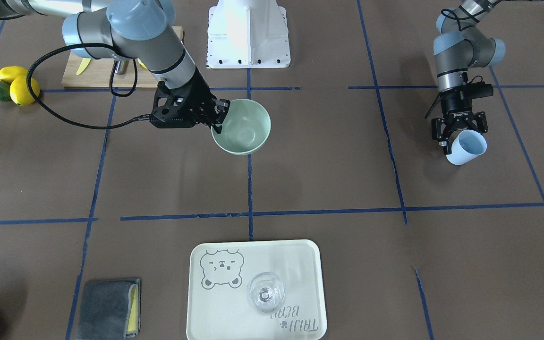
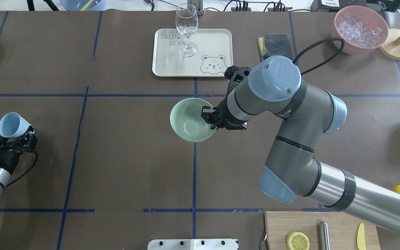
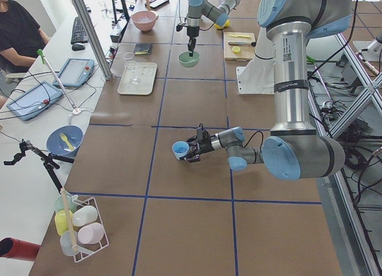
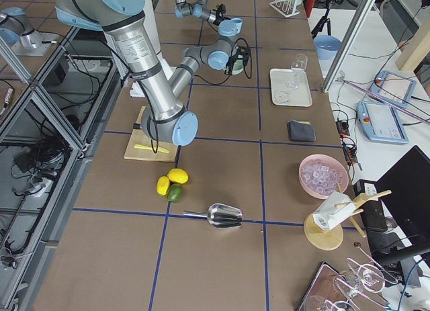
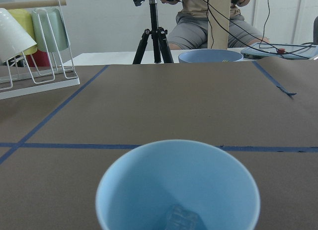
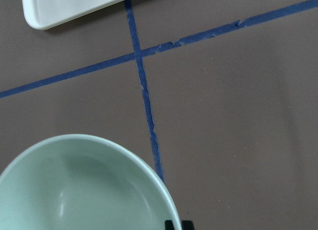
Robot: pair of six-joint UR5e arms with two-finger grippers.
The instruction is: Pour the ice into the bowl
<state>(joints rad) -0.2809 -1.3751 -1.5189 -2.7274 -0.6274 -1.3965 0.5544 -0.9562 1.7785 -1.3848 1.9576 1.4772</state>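
While the tray printed "TAIJI BEAR" lies on the table, the bowl sits near it, rim pinched by the right hand. Well apart from the tray, the left hand is closing on a blue cup holding ice.

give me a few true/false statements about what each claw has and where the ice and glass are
1. The right claw grips the bowl by its rim. True.
2. The bowl already holds ice. False: its inside is bare.
3. The left claw is closing on the light blue cup. True.
4. The wine glass stands on the bare table. False: it stands on the tray.
5. The cup is empty. False: an ice cube lies in it, seen from the left wrist.
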